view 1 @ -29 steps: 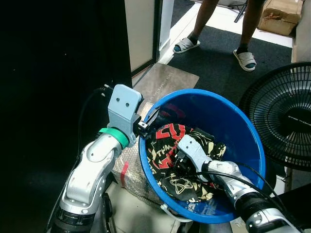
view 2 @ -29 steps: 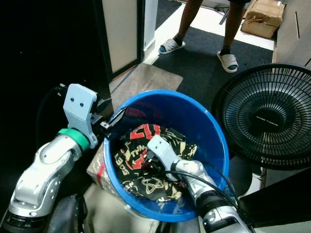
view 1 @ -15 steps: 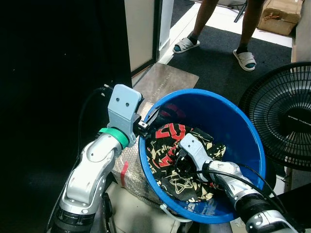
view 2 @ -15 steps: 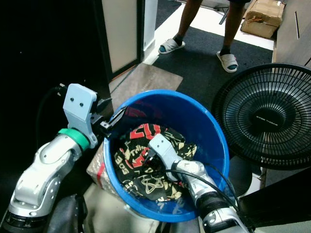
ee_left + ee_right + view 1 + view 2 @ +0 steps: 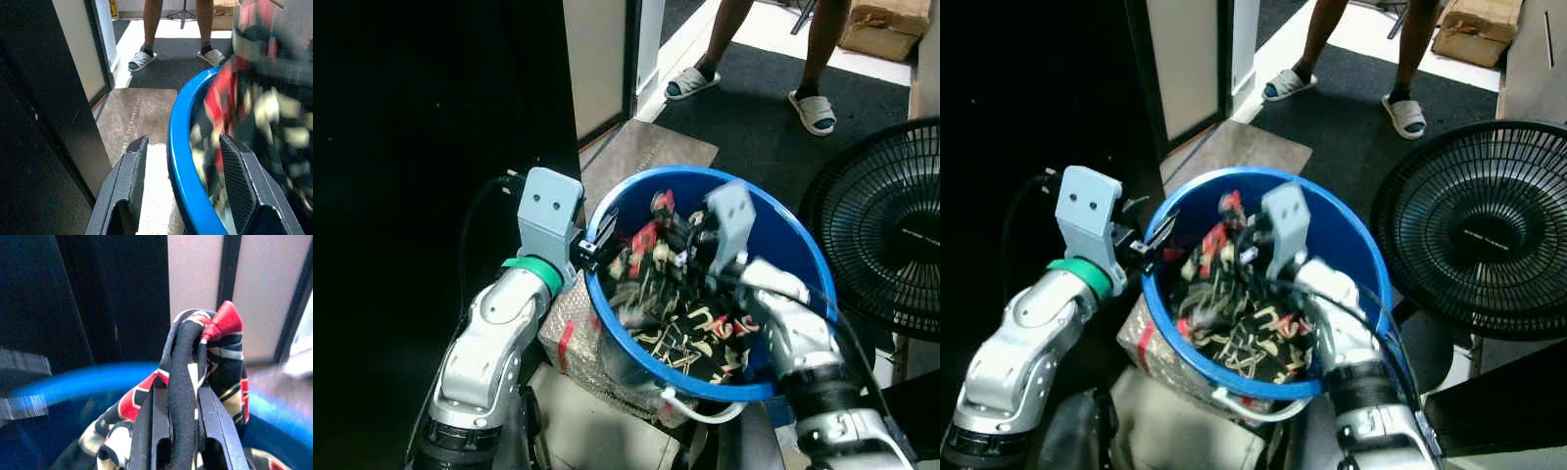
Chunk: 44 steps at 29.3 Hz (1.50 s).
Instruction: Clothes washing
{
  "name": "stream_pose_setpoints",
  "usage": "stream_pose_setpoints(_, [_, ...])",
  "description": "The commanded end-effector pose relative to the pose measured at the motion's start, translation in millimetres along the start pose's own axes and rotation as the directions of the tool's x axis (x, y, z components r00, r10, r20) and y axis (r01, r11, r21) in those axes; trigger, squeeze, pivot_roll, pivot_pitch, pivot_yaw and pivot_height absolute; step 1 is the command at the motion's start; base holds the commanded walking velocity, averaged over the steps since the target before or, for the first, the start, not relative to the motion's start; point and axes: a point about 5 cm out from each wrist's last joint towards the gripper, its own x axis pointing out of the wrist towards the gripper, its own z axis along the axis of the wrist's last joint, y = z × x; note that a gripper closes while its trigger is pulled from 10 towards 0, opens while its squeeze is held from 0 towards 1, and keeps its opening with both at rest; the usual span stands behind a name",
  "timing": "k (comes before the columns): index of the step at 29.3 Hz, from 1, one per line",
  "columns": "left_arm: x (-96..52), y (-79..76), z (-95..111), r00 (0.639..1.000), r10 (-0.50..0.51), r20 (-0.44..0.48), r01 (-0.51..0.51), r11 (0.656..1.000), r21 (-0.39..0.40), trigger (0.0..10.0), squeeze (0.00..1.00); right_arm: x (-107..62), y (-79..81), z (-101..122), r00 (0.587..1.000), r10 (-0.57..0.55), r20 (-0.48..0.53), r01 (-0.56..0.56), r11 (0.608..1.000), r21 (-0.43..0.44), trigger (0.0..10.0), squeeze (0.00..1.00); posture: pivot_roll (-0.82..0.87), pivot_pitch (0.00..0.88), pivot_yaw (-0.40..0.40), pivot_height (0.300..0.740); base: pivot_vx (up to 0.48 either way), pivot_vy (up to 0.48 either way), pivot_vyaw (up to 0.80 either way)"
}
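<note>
A blue tub [image 5: 705,173] holds a black, red and cream patterned garment [image 5: 675,313]. My right gripper [image 5: 677,230] is raised to about rim height at the tub's far side and is shut on a bunched fold of that garment [image 5: 220,323]. The rest of the cloth trails down into the tub. My left gripper [image 5: 602,235] is at the tub's left edge. In the left wrist view its fingers [image 5: 122,196] stand either side of the blue rim [image 5: 178,161], with a gap showing on each side.
The tub rests on a bubble-wrapped package [image 5: 573,338]. A black floor fan [image 5: 891,225] stands close on the right. A person's feet in slippers [image 5: 690,83] are on the dark carpet beyond, near a cardboard box [image 5: 881,24]. A grey doormat [image 5: 646,157] lies behind the tub. Everything to the left is black.
My right gripper has risen from the bottom of the tub to rim height, pulling the garment up with it. The left gripper has kept its place at the rim.
</note>
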Motion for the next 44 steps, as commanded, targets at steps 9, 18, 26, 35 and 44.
stream_pose_setpoints(9, [0.1,-11.8,-12,0.998,-0.046,-0.049,0.045,0.999,-0.026,10.0,0.0,6.4,-0.5,34,0.99,-0.036,0.139,0.034,0.999,0.018,10.0,0.0,0.02,0.226,0.063,0.47,0.0,0.0,0.0])
stream_pose_setpoints(18, [7.4,1.4,9,1.0,-0.012,0.014,0.012,0.999,-0.033,10.0,0.0,-2.7,-22.4,82,0.919,-0.23,0.321,0.227,0.973,0.047,10.0,0.0,0.03,0.223,0.065,0.47,0.0,0.0,0.0])
stream_pose_setpoints(26, [11.2,28.3,39,0.993,0.048,0.106,-0.043,0.998,-0.051,10.0,0.0,-22.0,-30.6,76,0.903,-0.31,0.297,0.319,0.947,0.018,10.0,0.0,0.03,0.215,0.066,0.47,0.0,0.0,0.0])
stream_pose_setpoints(35, [14.0,37.0,46,0.988,0.084,0.131,-0.076,0.995,-0.061,10.0,0.0,-40.0,-42.7,61,0.852,-0.459,0.252,0.46,0.886,0.059,10.0,0.0,0.02,0.202,0.077,0.479,0.0,0.0,0.0])
stream_pose_setpoints(44, [18.0,34.9,48,0.986,0.098,0.135,-0.087,0.993,-0.086,10.0,0.0,-40.3,-44.3,64,0.826,-0.499,0.262,0.501,0.863,0.062,10.0,0.0,0.02,0.186,0.07,0.504,0.0,0.0,0.0])
